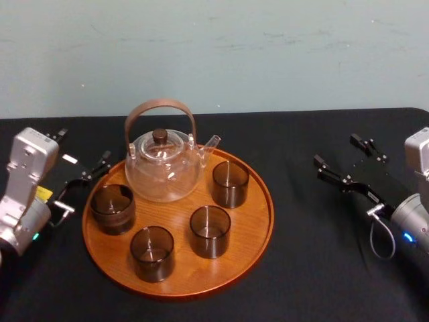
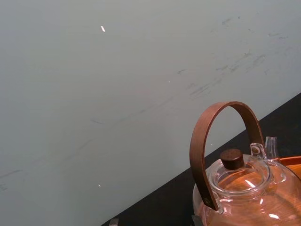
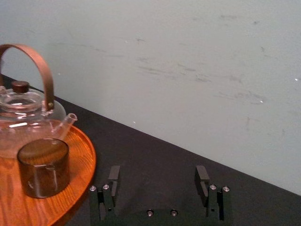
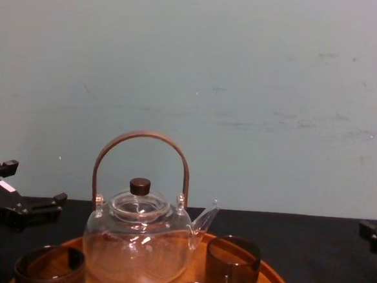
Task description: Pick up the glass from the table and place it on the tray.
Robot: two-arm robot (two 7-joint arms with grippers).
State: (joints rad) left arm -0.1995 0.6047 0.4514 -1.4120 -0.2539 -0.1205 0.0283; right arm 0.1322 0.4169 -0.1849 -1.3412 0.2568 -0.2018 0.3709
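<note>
A: You had the tray (image 1: 253,225) lying on the black table (image 1: 322,268). Four brown glasses stood on the tray, and all of them were upright.

B: Yes. Your left glass (image 1: 112,208) was by the tray's left rim. Your front glass (image 1: 152,253) was by the tray's front rim. Your middle glass (image 1: 210,231) was near the tray's middle, a bit to the front. Your back glass (image 1: 230,183) was on the tray's right side, farther back.

A: None of your glasses touched each other. Your teapot (image 1: 164,168) sat at the back of the tray. Its spout pointed to the tray's right side, where the back glass stood.

B: And where did you have the left gripper (image 1: 82,147)?

A: You had it just off the tray's left rim. Its fingers were spread apart, and it held nothing. It touched no glass.

B: Your right gripper (image 1: 335,150) was out past the tray's right rim, well apart from it. Its fingers were spread wide too, with nothing between them.

A: In its wrist view you could see both fingers (image 3: 113,176) apart over the black table, with the tray's rim just beside one of them.
</note>
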